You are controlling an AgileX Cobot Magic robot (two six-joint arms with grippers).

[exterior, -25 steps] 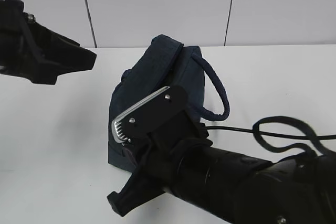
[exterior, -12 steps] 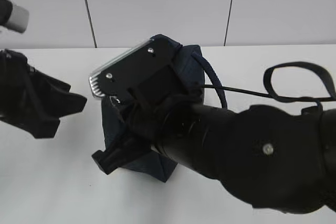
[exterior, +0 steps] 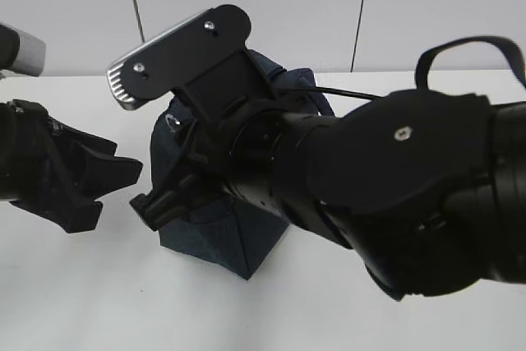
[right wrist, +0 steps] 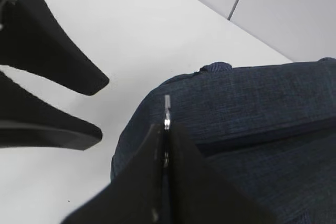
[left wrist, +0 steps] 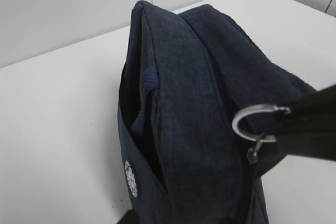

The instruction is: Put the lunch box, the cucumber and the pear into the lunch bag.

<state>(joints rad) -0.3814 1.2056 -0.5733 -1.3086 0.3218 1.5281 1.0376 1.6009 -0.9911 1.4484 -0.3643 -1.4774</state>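
Left gripper (exterior: 115,182) hangs over the white desk (exterior: 66,285) just left of the lunch bag (exterior: 209,232), jaws spread and gripping nothing. The bag sits mid-desk, tipped up, its long axis running from the near corner back toward the wall. Right gripper (right wrist: 165,129) has its jaws pinched on the metal ring pull (left wrist: 255,123).

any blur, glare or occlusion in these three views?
Exterior: right arm close to lens, soft, hiding most of the lunch bag. Left wrist: bag sharp, ring pull catches a highlight. Right wrist: the shut fingers are a dark, featureless foreground shape; lighting flat, shadows faint.
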